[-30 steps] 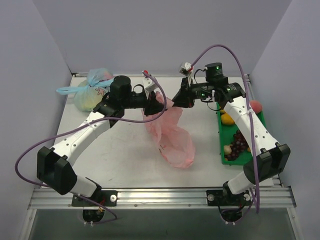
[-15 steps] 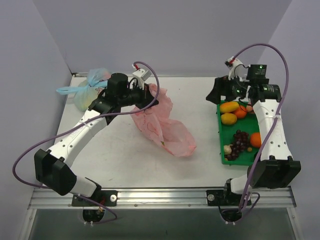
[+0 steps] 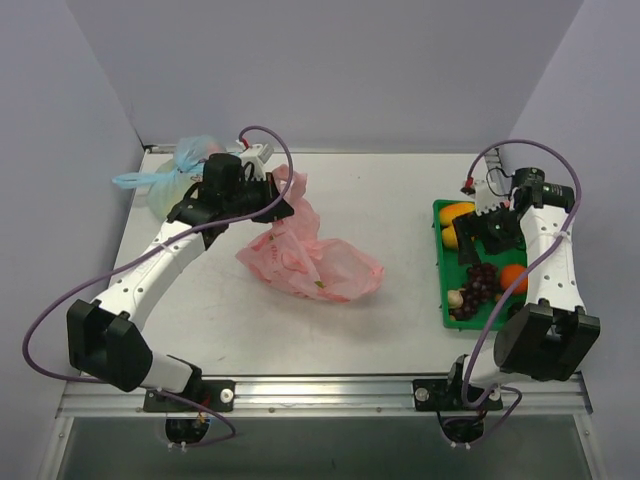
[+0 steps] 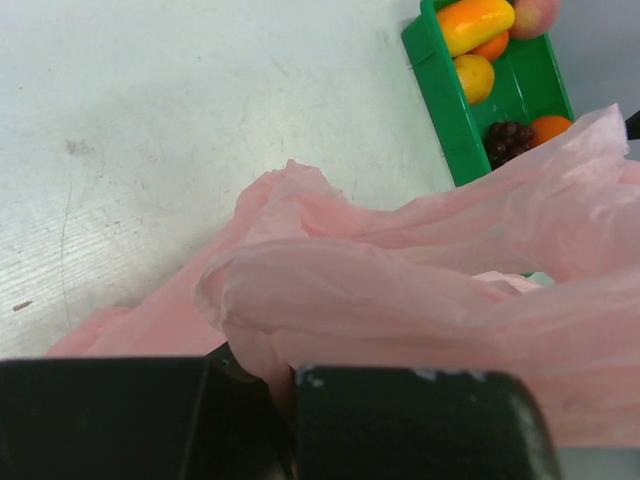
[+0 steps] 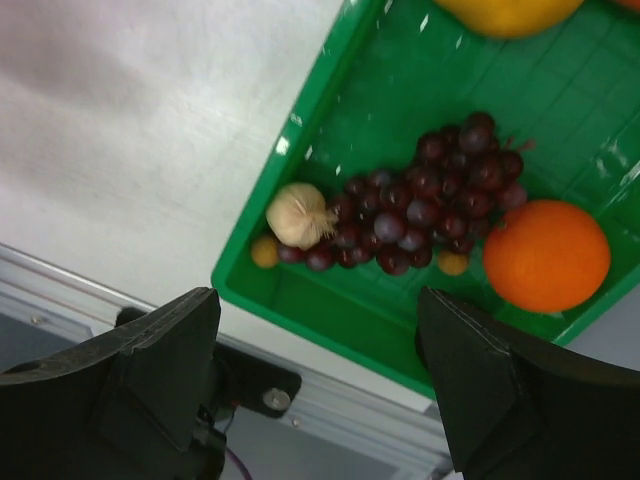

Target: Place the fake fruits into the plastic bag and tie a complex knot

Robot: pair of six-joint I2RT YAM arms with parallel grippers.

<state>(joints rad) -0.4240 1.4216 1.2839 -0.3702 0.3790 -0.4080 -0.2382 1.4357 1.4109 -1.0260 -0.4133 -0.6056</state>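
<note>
The left jaws pinch the pink plastic bag (image 4: 400, 270), which trails from them onto the surface (image 4: 150, 120). The right jaws stand wide, with the grape bunch (image 5: 430, 200) in the green tray (image 5: 330, 130) below them.

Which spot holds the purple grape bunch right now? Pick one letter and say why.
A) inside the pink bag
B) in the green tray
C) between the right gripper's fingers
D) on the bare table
B: the right wrist view shows the grape bunch lying on the floor of the green tray, beside the orange.
</note>
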